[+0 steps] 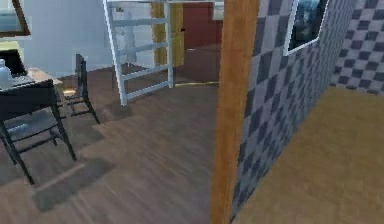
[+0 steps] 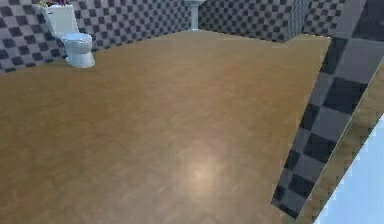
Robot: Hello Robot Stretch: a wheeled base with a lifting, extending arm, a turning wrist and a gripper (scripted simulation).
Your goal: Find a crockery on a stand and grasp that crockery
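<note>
Cannot tell fingers' state, nor crockery's place. Forward view: desk (image 1: 14, 82) at left, dark chairs (image 1: 38, 122) beside it, white rack (image 1: 141, 50) beyond. Arm side view: white toilet (image 2: 77, 45) against checkered wall (image 2: 140, 25), wooden floor (image 2: 180, 120).

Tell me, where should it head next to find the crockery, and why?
Probably ease forward, left of the wooden post, toward the table and white shelf frame; the tiled room beside it has a toilet and basin, unlikely to be the stand it wants.
</note>
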